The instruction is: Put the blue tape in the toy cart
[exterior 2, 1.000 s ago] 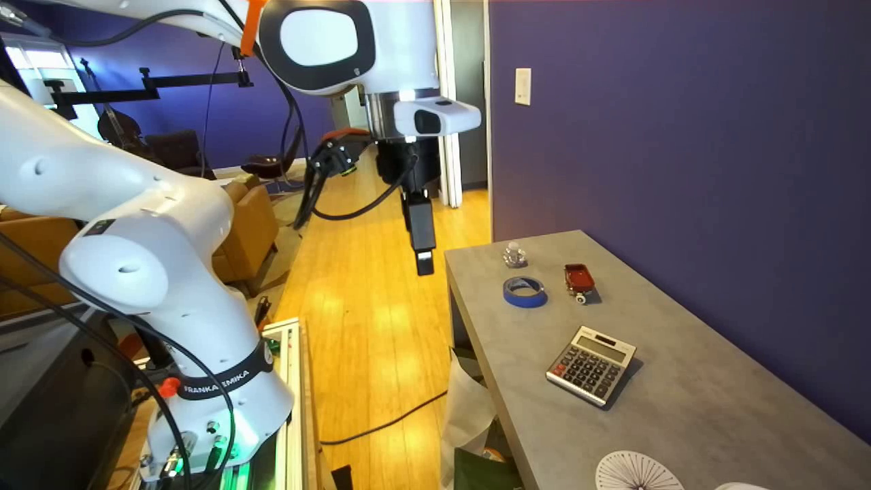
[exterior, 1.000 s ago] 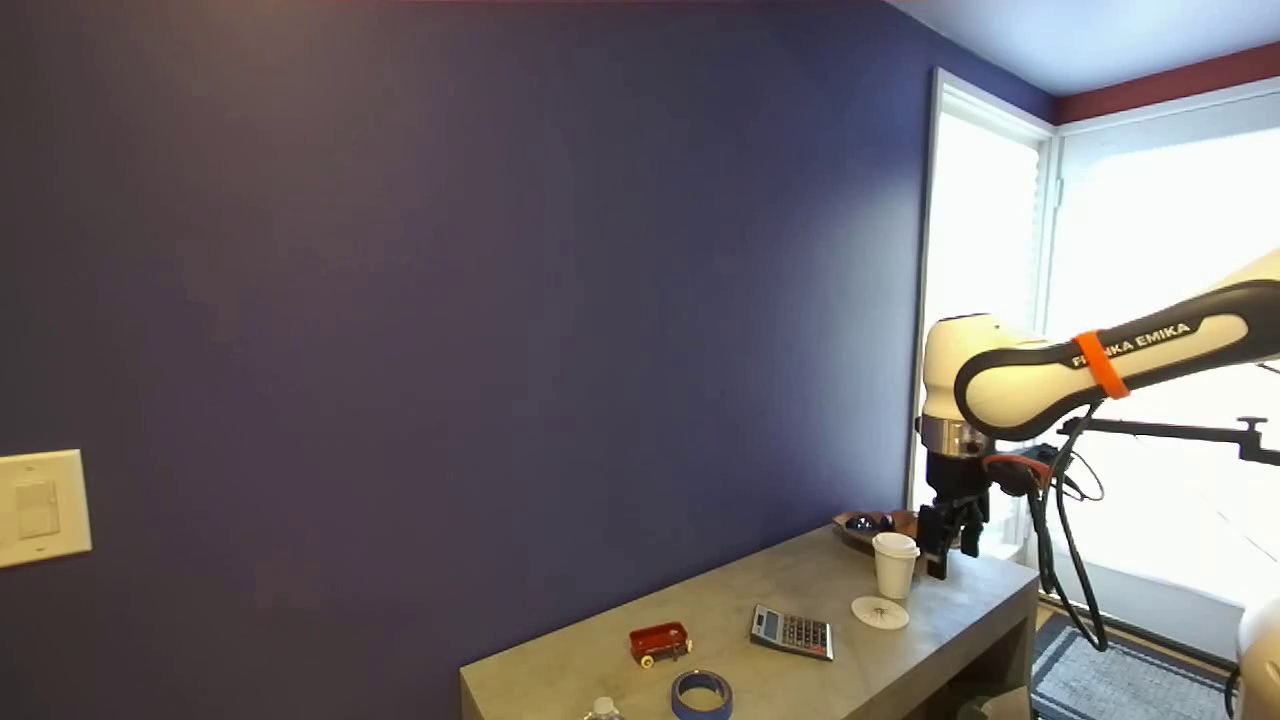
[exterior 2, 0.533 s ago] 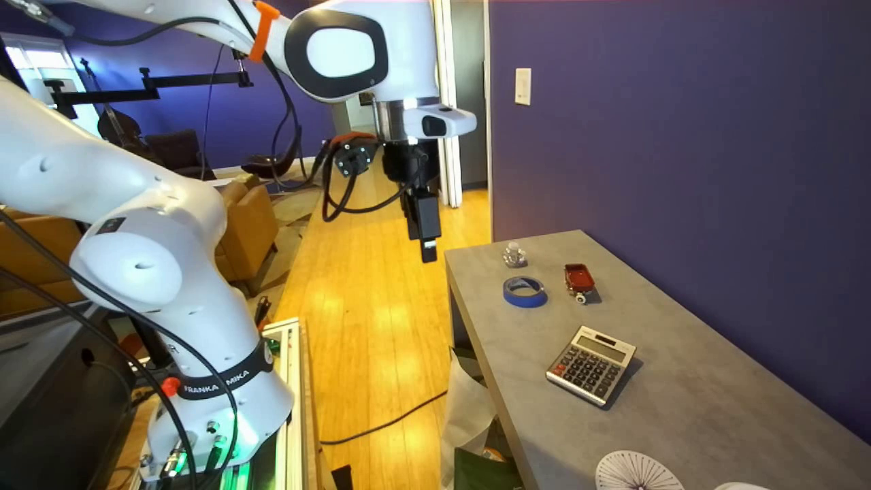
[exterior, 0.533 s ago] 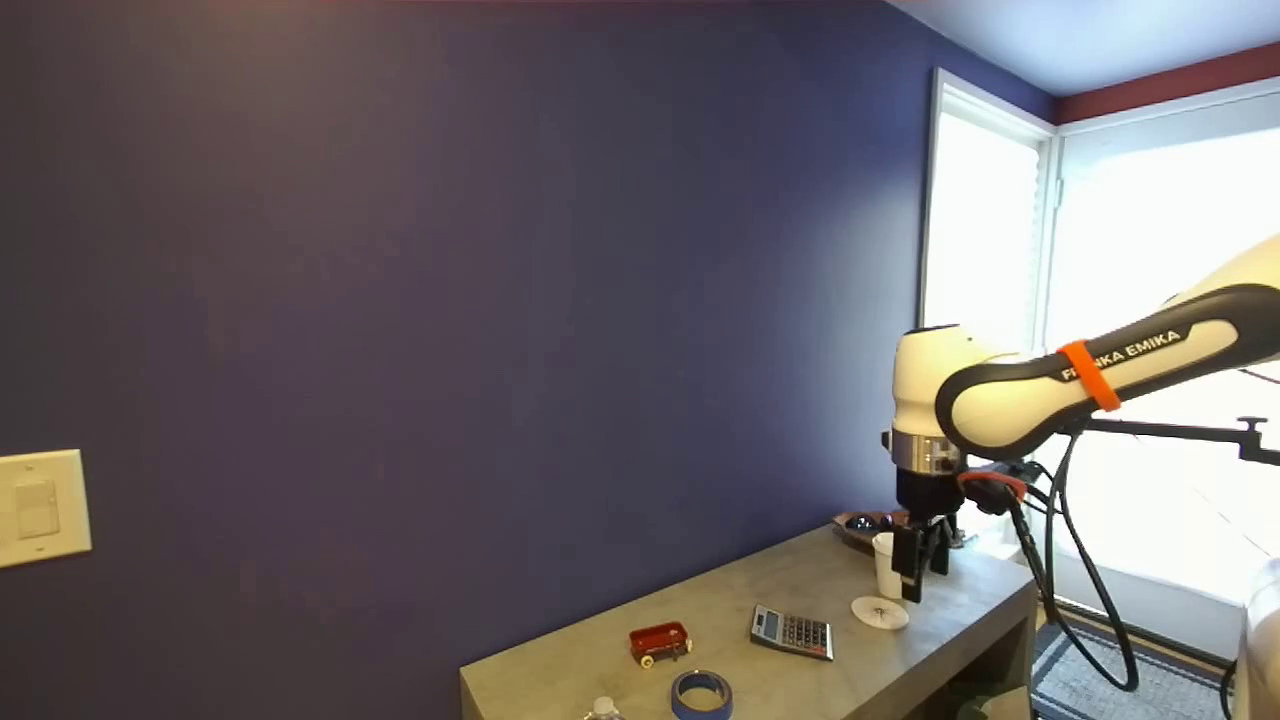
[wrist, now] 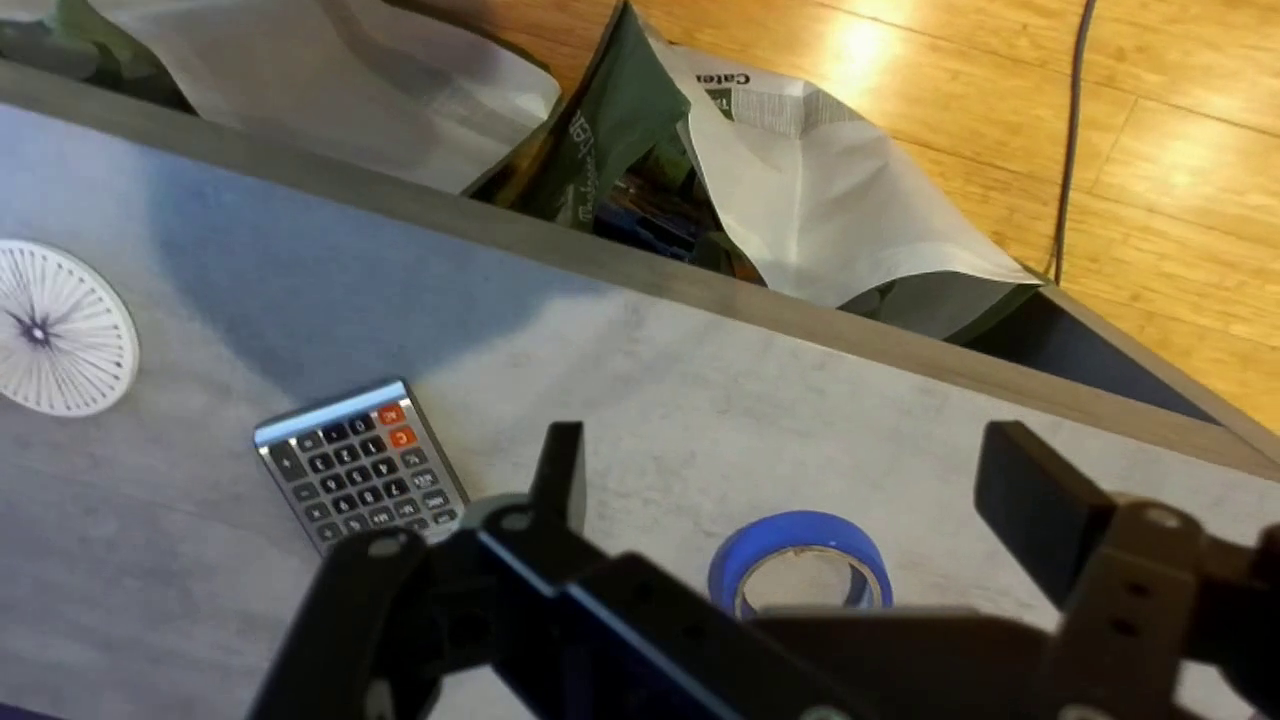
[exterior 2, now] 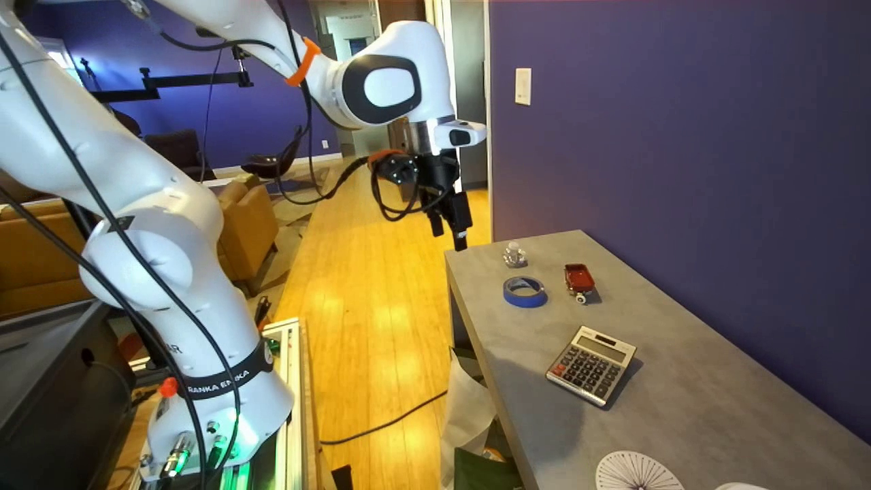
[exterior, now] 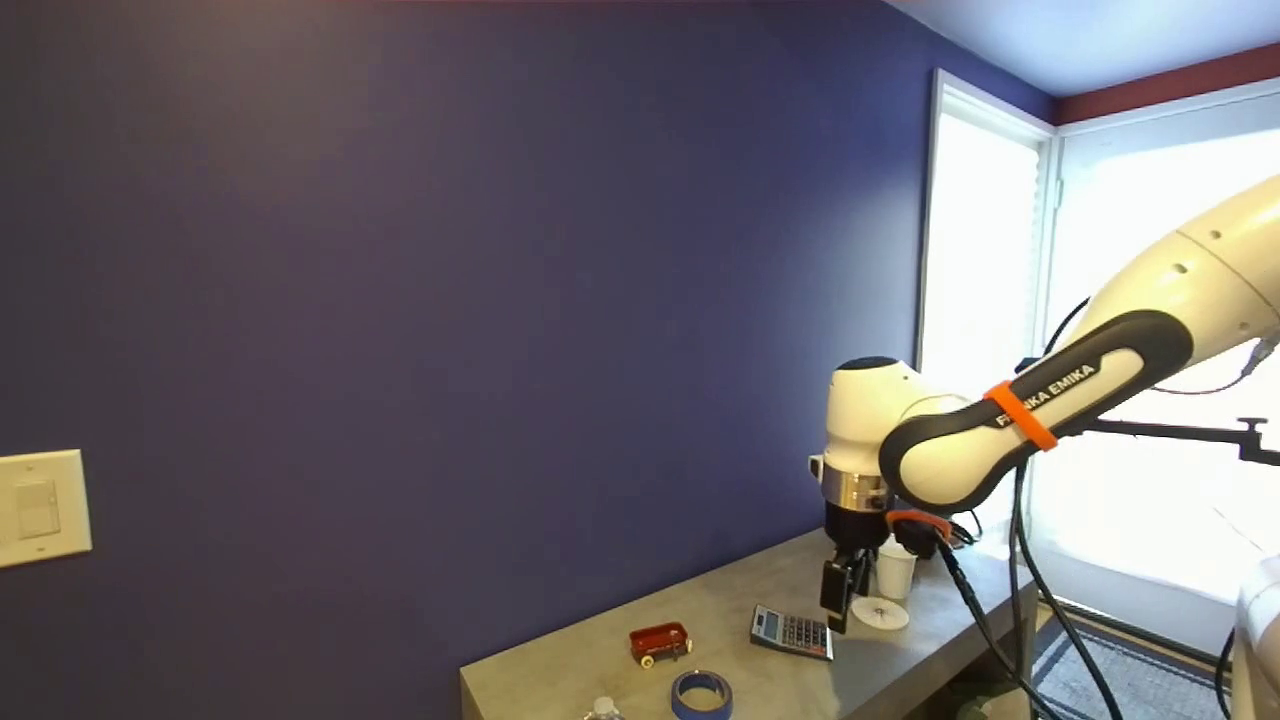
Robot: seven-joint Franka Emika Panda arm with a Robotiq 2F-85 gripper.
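The blue tape is a ring-shaped roll lying flat on the grey table, in both exterior views [exterior: 680, 698] [exterior 2: 524, 301]. In the wrist view the blue tape [wrist: 800, 527] shows between the fingers, lower down, partly hidden by the gripper body. The toy cart, a small red wagon with light wheels, stands beside the tape, nearer the wall, in both exterior views [exterior: 658, 640] [exterior 2: 579, 278]; it does not show in the wrist view. My gripper is open and empty, above the table and apart from the tape, in all views [exterior: 845, 605] [exterior 2: 449, 236] [wrist: 785, 460].
A calculator [exterior 2: 592, 364] lies near the tape. A white round disc [exterior: 880, 613] and a white cup [exterior: 895, 578] are farther along the table. A small clear bottle [exterior 2: 514, 256] stands beside the tape. Paper bags [wrist: 800, 190] sit below the table edge. A blue wall [exterior 2: 680, 136] borders the table.
The arm has moved along the table from beside the cup to near the calculator, toward the tape and cart end. The tape and cart have not moved.
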